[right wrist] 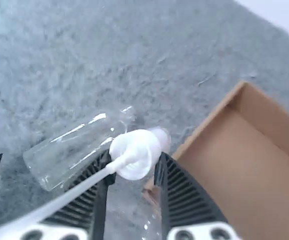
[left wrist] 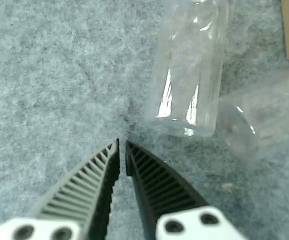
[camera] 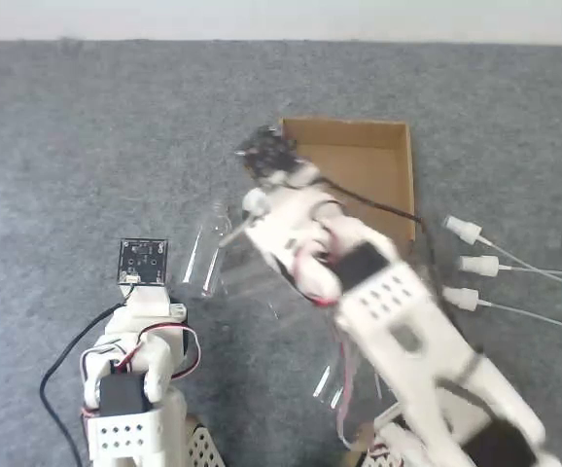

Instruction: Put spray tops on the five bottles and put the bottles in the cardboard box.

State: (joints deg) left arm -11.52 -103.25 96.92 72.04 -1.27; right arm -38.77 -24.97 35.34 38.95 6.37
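Grey carpet all over, left gripper (left wrist: pixel 122 150) sits empty, jaws nearly together, near a clear bottle (left wrist: pixel 189 75) lying flat. It looks light, slick and squashy, so I'd grip mid-body gently. Right gripper (right wrist: pixel 133 157) pinches a white spray top (right wrist: pixel 134 150) beside the cardboard box (right wrist: pixel 244 165).

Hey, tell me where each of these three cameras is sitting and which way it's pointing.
High view: fixed overhead, looking down on both arms, the cardboard box and three loose spray tops.
Left wrist view: on the left arm's wrist, looking past its shut left hand at a clear bottle lying on the carpet.
Right wrist view: on the right arm's wrist, looking past its right hand, clamped on a spray top, toward the box.
Shared: all three show the box.
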